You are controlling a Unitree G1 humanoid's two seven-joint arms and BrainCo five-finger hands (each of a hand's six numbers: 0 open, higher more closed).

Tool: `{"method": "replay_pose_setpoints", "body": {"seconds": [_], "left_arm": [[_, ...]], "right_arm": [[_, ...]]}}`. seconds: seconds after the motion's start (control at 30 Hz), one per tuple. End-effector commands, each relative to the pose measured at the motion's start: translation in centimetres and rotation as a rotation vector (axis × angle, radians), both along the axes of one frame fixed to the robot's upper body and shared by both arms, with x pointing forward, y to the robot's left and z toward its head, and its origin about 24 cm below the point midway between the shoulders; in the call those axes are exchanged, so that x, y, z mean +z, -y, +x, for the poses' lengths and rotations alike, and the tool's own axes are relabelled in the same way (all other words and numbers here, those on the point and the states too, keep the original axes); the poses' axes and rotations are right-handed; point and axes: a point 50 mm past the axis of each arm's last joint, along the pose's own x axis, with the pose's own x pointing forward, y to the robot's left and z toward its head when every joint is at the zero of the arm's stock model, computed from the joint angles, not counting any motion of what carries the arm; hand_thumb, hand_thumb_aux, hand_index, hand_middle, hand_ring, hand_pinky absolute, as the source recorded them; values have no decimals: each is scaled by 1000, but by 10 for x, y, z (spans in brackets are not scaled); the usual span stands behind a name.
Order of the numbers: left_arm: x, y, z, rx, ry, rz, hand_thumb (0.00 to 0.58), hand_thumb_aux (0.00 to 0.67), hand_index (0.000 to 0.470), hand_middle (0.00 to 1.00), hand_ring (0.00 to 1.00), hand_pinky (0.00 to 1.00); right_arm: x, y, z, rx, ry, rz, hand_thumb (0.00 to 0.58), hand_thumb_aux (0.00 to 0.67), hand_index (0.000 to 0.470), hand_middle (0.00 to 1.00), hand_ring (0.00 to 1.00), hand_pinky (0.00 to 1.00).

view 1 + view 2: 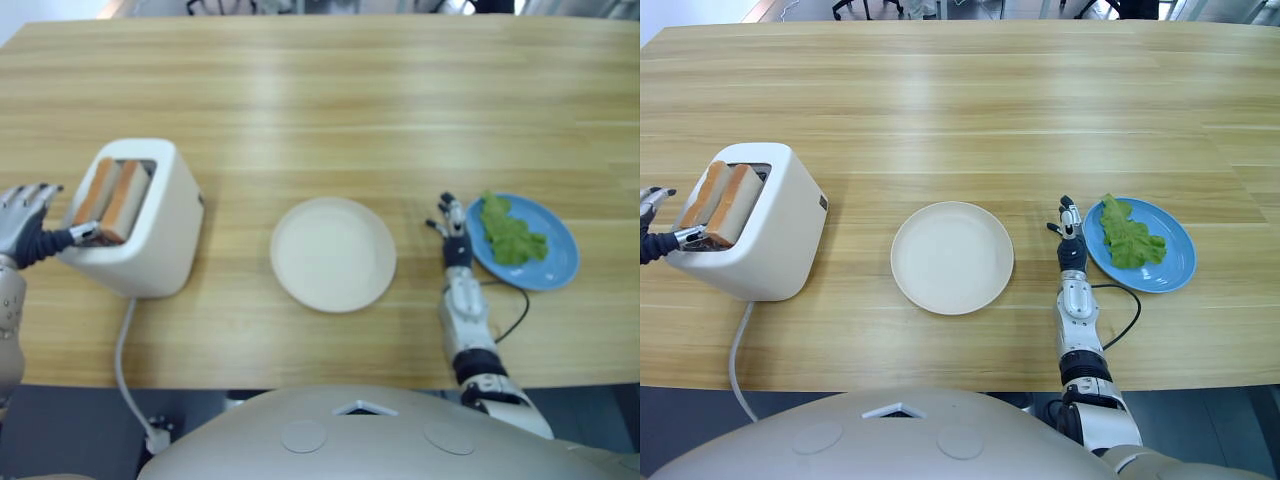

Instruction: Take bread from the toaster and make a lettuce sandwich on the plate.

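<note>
Two hands are over the bench point(320, 100), the left raised and the right low. The left hand point(25, 225) has its fingers spread and grips nothing; one dark digit stretches to the top of the toaster point(160, 240) just to its right, ending by the near end of the two bread slices point(112, 198) that stand in the slots. The right hand point(455, 240) lies straight-fingered and empty. Just to its right is a blue plate point(558, 265) with lettuce point(510, 235). Between the hands sits the bare white plate point(333, 253).
</note>
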Motion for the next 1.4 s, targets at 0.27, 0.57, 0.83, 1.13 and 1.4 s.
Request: {"method": "replay_pose_setpoints", "body": {"seconds": [0.27, 0.57, 0.83, 1.13, 1.4], "left_arm": [[15, 5, 5, -69, 65, 87, 580, 670, 460, 0, 0, 0], [1, 11, 6, -121, -1, 60, 580, 670, 460, 0, 0, 0], [-1, 18, 7, -157, 16, -21, 535, 483, 332, 0, 0, 0], [1, 14, 6, -140, 28, -23, 0, 0, 0, 0, 0, 0], [6, 11, 5, -121, 52, 27, 0, 0, 0, 0, 0, 0]], "right_arm": [[-8, 4, -6, -37, -46, 13, 0, 0, 0, 0, 0, 0], [-10, 4, -8, -39, -61, 9, 0, 0, 0, 0, 0, 0], [-11, 6, -10, -42, -72, 5, 0, 0, 0, 0, 0, 0], [-12, 6, -12, -44, -78, 3, 0, 0, 0, 0, 0, 0], [-13, 7, -13, -47, -82, 3, 0, 0, 0, 0, 0, 0]]}}
